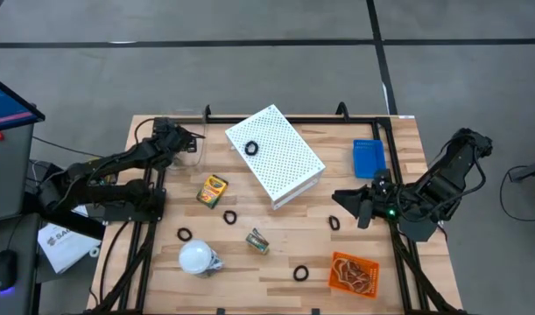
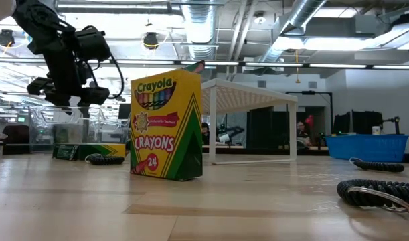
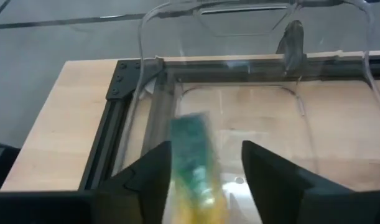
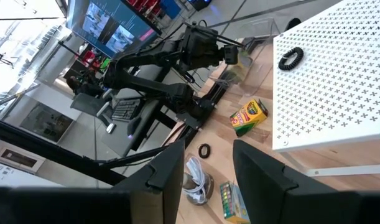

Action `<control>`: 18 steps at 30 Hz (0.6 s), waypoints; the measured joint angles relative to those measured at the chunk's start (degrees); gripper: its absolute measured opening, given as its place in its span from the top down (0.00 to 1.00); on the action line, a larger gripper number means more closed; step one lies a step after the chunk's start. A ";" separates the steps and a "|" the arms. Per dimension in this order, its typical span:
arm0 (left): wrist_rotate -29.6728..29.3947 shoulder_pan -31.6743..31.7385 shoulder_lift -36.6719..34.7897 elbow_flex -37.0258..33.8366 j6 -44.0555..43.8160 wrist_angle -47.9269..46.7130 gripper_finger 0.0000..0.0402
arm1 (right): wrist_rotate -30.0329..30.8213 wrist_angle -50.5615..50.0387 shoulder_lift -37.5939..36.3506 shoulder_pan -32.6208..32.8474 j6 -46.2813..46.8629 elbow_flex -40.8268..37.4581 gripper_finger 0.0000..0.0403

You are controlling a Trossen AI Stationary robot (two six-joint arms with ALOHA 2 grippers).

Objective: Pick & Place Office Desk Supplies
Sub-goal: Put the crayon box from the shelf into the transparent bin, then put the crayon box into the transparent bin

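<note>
Left wrist view, left hand (image 3: 205,168) parted over clear bin (image 3: 252,37), blurred crayon box (image 3: 194,163) between fingers

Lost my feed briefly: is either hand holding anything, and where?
Neither grips firmly. A blurred crayon box sits between the left hand's open fingers, apparently dropping into the clear bin.

Both arms are dark, jointed links with black cables looped alongside. The left gripper (image 3: 205,171) has two broad, matte black, wedge-shaped fingers. The right gripper (image 4: 205,165) matches; a small green light glows near its wrist.
</note>
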 joint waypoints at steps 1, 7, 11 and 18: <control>0.00 0.00 -0.05 0.00 0.80 0.13 0.49 | 0.00 0.00 0.00 0.00 0.05 0.00 0.67; 4.31 -0.87 -4.89 0.00 5.74 2.61 0.37 | 0.02 0.00 0.00 -0.04 0.06 0.00 0.67; 17.26 -2.15 -10.83 0.02 11.84 8.40 0.36 | 0.02 -0.02 0.00 -0.78 -0.36 0.00 0.67; 43.82 -6.79 -18.74 0.04 15.39 13.98 0.43 | -0.02 -0.04 0.00 -0.98 -1.08 0.00 0.67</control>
